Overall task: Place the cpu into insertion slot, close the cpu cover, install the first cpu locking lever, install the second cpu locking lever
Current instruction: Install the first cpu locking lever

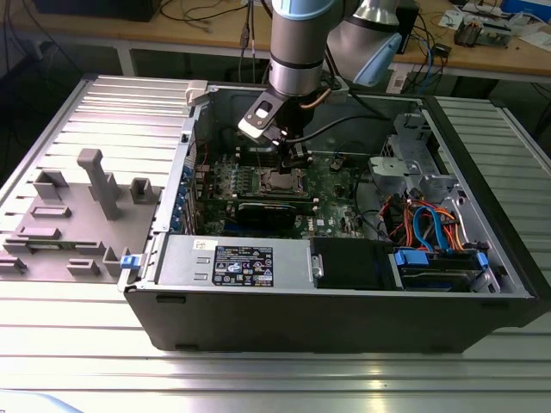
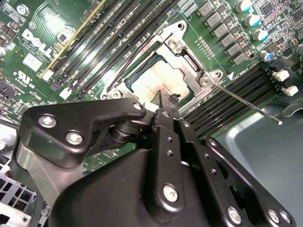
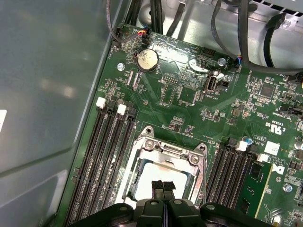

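cpu [image 2: 155, 79] seated in insertion slot [image 2: 124, 85] | cpu cover [image 2: 189, 59] looks lowered | gripper [image 2: 165, 101] clenched, empty, tips just above cpu | 2 locking levers [image 2: 246, 103] judged not yet latched

Exterior view, upper centre: grey robot arm [image 1: 297, 52] cut off by the frame's top edge. Just below it, the square silver-rimmed insertion slot [image 1: 282, 181] is too small to read.

Second wrist view: black gripper [image 2: 165, 101] hides one side of the dull silver-grey square cpu [image 2: 154, 82] but neither end of a thin wire lever [image 2: 118, 71].

First wrist view: pressed-together fingertips [image 3: 157, 185] mask the cpu's edge. The silvery frame-plate cpu cover [image 3: 166, 152] runs under them and out of frame.
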Action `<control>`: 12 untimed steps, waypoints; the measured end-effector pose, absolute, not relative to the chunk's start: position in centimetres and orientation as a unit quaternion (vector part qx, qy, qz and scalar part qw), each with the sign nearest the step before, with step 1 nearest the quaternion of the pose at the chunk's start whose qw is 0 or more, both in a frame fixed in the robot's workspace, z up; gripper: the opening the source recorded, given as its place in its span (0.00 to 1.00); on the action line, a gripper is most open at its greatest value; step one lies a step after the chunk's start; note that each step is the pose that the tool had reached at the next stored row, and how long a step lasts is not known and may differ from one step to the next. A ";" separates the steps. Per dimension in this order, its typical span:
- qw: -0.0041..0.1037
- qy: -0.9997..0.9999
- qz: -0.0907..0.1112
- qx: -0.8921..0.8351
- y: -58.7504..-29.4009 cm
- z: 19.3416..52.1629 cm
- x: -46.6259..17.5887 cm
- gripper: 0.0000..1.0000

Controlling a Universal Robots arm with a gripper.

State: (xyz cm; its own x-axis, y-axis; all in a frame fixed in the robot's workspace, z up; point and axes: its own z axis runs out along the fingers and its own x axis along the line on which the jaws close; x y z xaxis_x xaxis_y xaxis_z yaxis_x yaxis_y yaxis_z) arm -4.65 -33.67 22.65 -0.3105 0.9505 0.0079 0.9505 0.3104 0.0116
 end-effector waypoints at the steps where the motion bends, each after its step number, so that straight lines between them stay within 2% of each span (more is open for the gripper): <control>1: 0.000 0.810 0.007 0.586 -33.7 22.7 -4.6 0.11; 12: 0.000 0.861 0.007 0.508 -33.7 22.7 -4.6 0.11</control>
